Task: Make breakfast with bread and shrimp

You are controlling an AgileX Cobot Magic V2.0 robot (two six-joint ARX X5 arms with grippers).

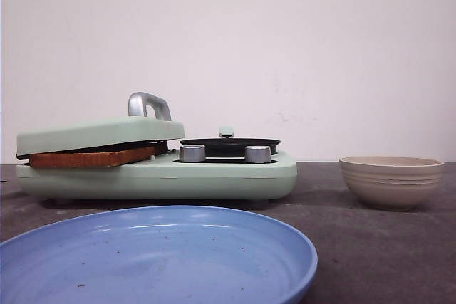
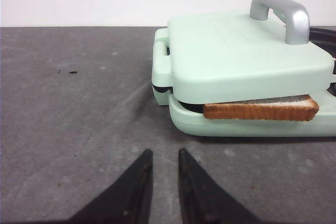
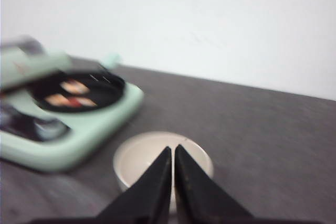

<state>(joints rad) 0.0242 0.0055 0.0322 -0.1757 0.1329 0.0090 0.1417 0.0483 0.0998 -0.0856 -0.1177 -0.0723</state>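
Hovering above the bowl (image 3: 137, 156), right gripper (image 3: 172, 153) pressed together, left gripper (image 2: 164, 157) slightly spread, both holding nothing.

low front view, wrists overhead (all share griddle (image 1: 214, 172))

The mint green breakfast maker (image 1: 164, 172) is the main obstacle, a long low block across the table (image 1: 370, 247). Its press lid (image 1: 100, 133) rests almost shut on the bread (image 1: 92, 157), leaving only a thin slot; the grey handle (image 1: 148, 105) rises above the lid. Beside the lid, on the same unit, the black pan (image 1: 229, 146) lies open from above, with two knobs (image 1: 192, 152) in front. To the right of the maker, bare table separates it from the cream bowl (image 1: 391, 179). In front of the maker sits the wide blue plate (image 1: 153, 258). Left of the maker, the table is bare grey surface.
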